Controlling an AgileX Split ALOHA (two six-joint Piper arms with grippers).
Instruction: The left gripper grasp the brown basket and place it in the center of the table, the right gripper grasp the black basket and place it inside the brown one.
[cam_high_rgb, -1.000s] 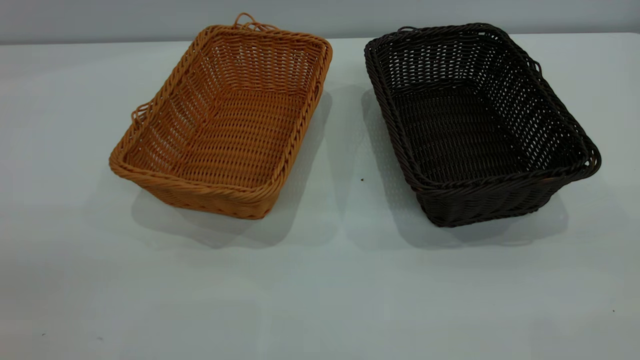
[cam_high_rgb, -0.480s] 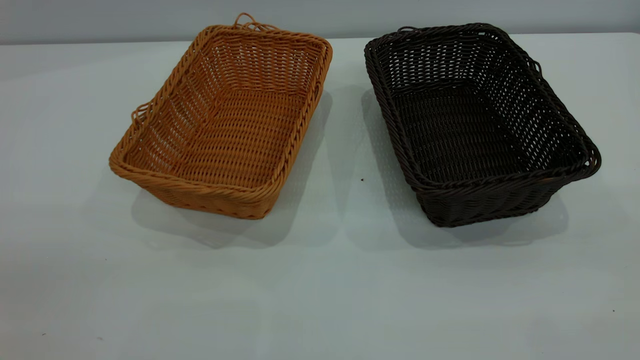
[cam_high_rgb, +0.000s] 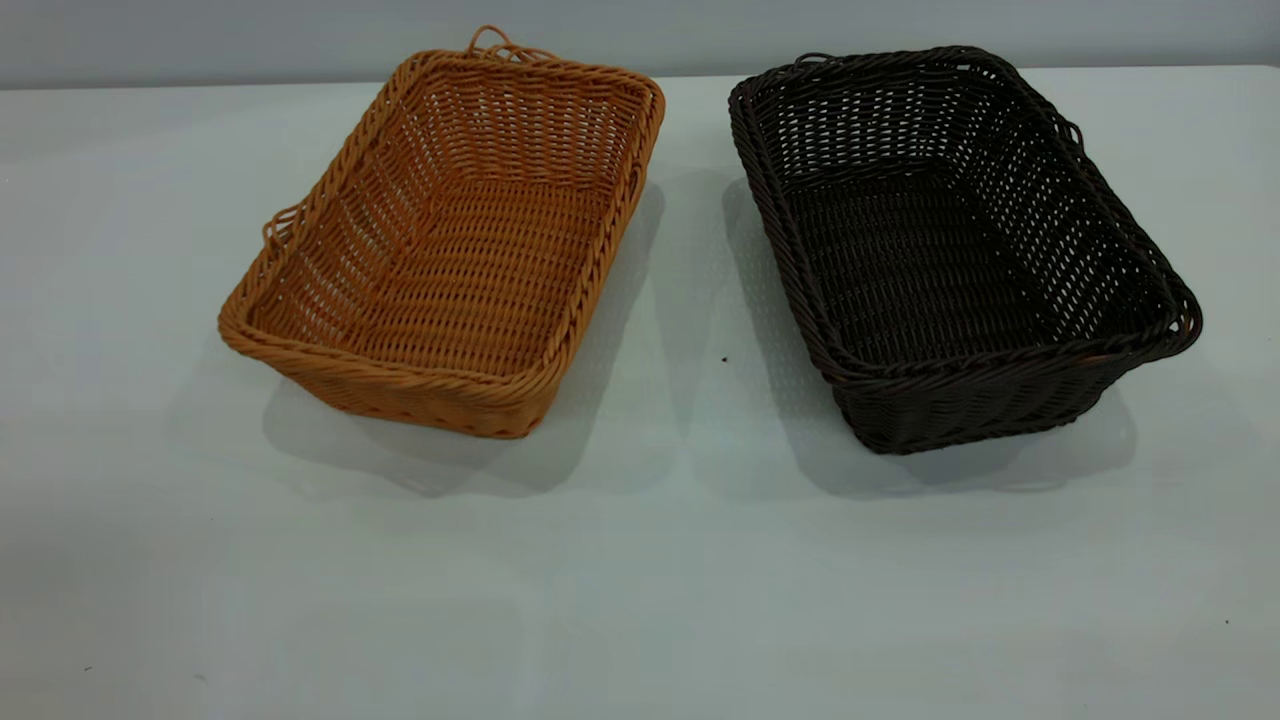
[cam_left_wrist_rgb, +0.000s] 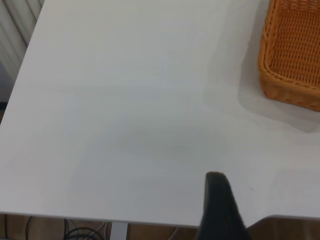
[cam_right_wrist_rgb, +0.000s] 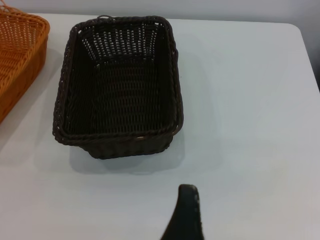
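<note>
The brown basket stands on the white table at the back left, empty. The black basket stands beside it at the back right, empty, with a gap between them. Neither gripper shows in the exterior view. In the left wrist view a black part of my left gripper hangs over the table's edge, well away from the brown basket. In the right wrist view a black part of my right gripper hangs over bare table, short of the black basket.
The table's front half is bare white surface. A small dark speck lies between the baskets. The table edge and the floor below show in the left wrist view. A grey wall runs behind the table.
</note>
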